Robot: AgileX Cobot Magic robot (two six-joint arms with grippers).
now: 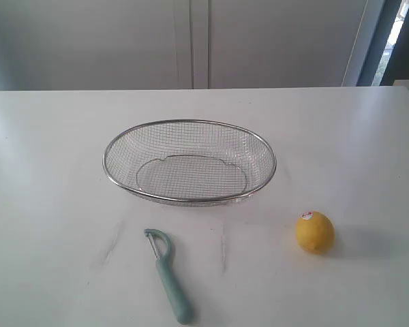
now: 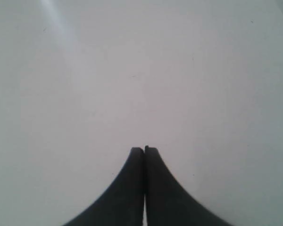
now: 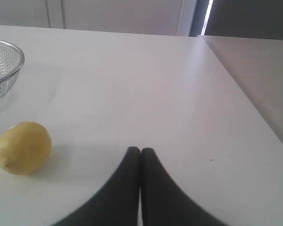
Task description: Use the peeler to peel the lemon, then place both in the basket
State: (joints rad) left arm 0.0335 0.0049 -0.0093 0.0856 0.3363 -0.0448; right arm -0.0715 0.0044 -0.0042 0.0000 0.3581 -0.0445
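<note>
Left fingers (image 2: 127,188), right fingers (image 3: 125,188): tight together, empty.

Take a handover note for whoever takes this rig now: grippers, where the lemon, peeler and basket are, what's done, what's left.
Left gripper: shut, empty, over the table.
Right gripper: shut, empty, lemon nearby, untouched.
Basket: empty, mid-table.
Peeler and lemon lie on the table outside it, peeler to the lemon's left in the exterior view.
Done: nothing; lemon unpeeled.
Left: peel, then basket both.
</note>
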